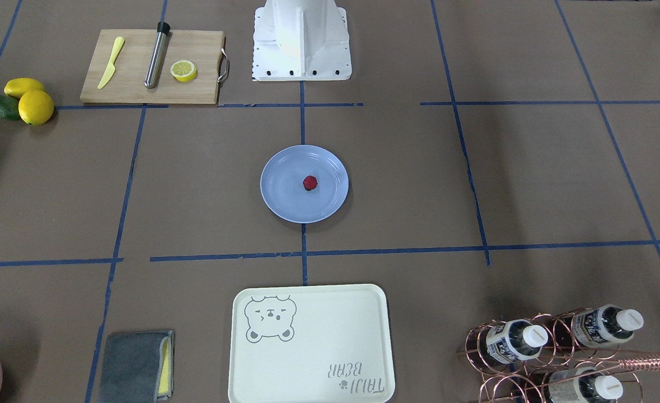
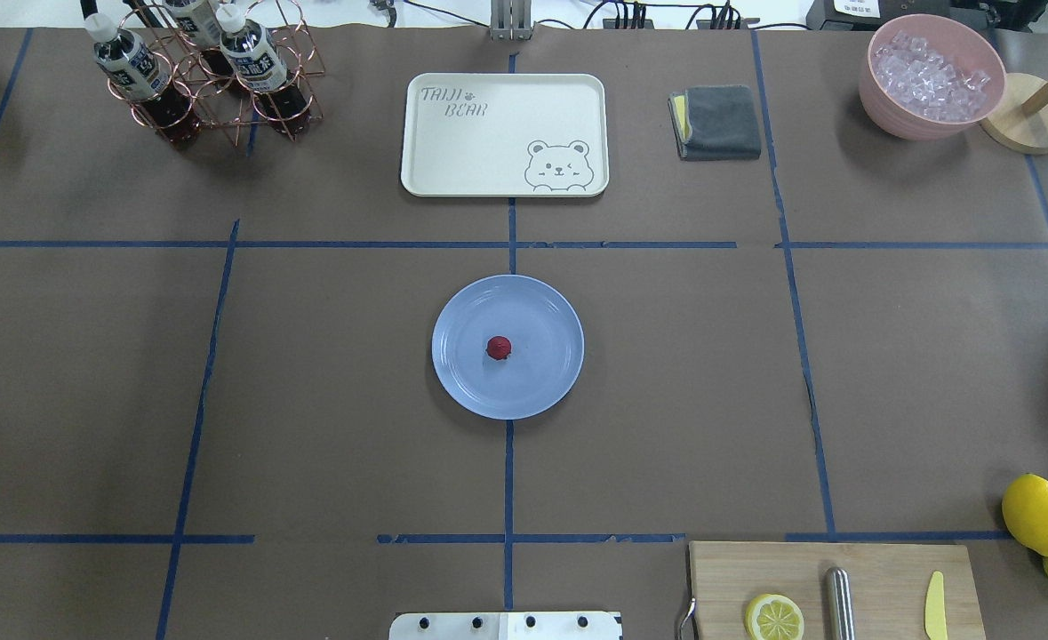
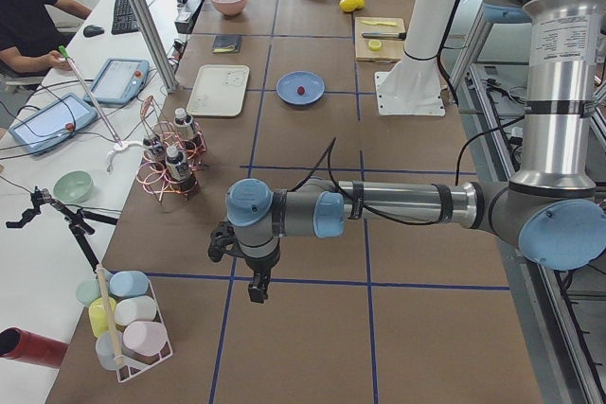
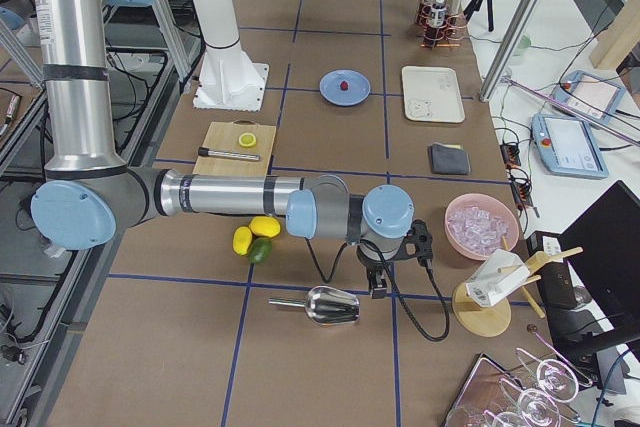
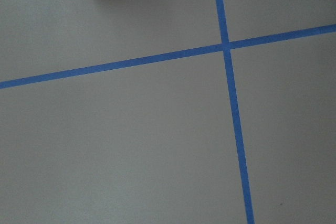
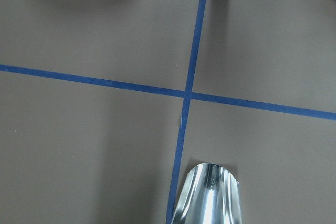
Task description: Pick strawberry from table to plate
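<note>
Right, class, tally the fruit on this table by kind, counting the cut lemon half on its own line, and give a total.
Strawberry: 1
Whole lemons: 2
Lemon half: 1
Dark green fruit: 1
Total: 5

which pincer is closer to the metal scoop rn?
Right. The right pincer hangs just beside the metal scoop, far out on the robot's right. The left pincer is far out on the other side, past the bottle rack.
</note>
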Available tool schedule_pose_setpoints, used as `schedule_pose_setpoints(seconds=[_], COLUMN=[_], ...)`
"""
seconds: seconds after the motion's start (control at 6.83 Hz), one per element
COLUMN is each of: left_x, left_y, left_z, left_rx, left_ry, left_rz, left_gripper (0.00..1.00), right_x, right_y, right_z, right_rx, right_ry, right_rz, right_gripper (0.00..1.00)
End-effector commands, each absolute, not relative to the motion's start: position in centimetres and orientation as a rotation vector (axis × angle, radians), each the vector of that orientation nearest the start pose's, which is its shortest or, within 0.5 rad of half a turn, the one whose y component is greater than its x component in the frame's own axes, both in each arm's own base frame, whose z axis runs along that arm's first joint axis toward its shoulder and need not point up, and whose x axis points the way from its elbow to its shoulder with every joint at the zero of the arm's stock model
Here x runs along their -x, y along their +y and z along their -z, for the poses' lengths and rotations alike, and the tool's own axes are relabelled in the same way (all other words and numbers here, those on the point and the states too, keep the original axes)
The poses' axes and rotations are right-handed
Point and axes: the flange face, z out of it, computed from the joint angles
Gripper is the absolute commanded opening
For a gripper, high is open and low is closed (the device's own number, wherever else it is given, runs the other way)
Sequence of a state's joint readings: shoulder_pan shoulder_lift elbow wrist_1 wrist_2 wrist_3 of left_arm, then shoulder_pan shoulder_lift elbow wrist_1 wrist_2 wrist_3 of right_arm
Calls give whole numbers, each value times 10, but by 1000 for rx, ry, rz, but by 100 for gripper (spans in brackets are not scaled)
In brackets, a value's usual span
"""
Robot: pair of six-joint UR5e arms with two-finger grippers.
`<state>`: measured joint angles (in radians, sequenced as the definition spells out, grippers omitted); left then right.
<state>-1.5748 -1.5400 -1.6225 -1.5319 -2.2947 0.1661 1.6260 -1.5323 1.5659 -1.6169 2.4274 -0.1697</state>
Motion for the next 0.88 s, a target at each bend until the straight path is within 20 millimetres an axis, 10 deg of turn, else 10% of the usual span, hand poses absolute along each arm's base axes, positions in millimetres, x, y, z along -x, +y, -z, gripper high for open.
schedule_pose_setpoints(seconds=[0.0, 0.73], left_x=[68, 69], left_y=[-480, -484], left_z=[-649, -643], left_rx=[-47, -55], left_ry=[738, 736], left_rz=[-133, -127], left_gripper=[100, 100], right_x=[-86, -87], right_y=[-506, -509], right_z=[-637, -656], right_rx=[-71, -138], right_ry=[-855, -834], right_rz=[59, 67], right_gripper=[100, 100])
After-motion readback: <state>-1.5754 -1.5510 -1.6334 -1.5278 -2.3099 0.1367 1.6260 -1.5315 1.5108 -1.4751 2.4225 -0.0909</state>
